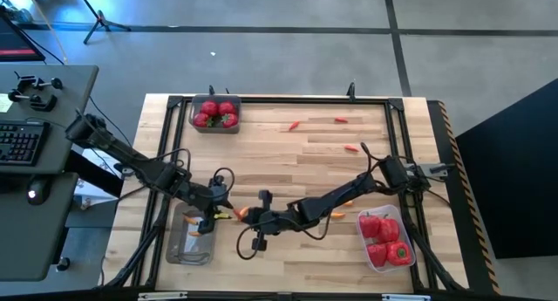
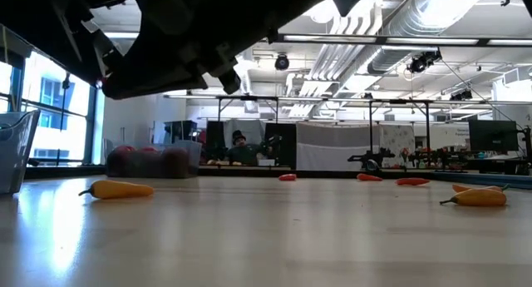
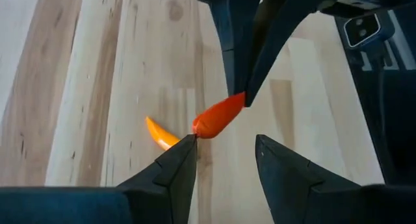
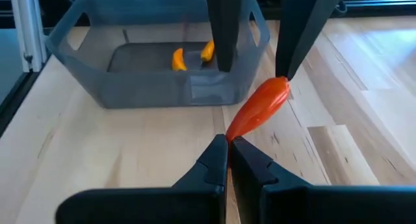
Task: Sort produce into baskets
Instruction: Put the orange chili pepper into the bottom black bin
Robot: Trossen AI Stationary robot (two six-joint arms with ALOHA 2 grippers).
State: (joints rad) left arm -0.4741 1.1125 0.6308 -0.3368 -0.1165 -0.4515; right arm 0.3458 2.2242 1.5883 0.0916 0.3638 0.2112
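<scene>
Near the front left tub (image 1: pixel 192 236), the two arms meet over the wooden table (image 1: pixel 296 170) in what looks like a hand-over. The right gripper (image 4: pixel 229 146) has its fingers pressed together on the thin end of a small orange-red pepper (image 4: pixel 260 108), holding it up just beside the tub so the other arm can take it. The left gripper (image 3: pixel 224 149) faces it with its fingers spread, one tip touching the pepper's blunt end and the other standing clear, so it has no hold on it as I judge it. Inside the tub lie two small orange pieces (image 4: pixel 192 55), which suggests this is where the slim ones go. Another orange piece (image 3: pixel 159 133) lies on the table just beside the tub. The round red fruits (image 1: pixel 216 113) sit in the tub at the back, well apart from the front left tub, and the big red peppers (image 1: pixel 385 240) fill the tub to the far right. I can read no labels or writing anywhere.
</scene>
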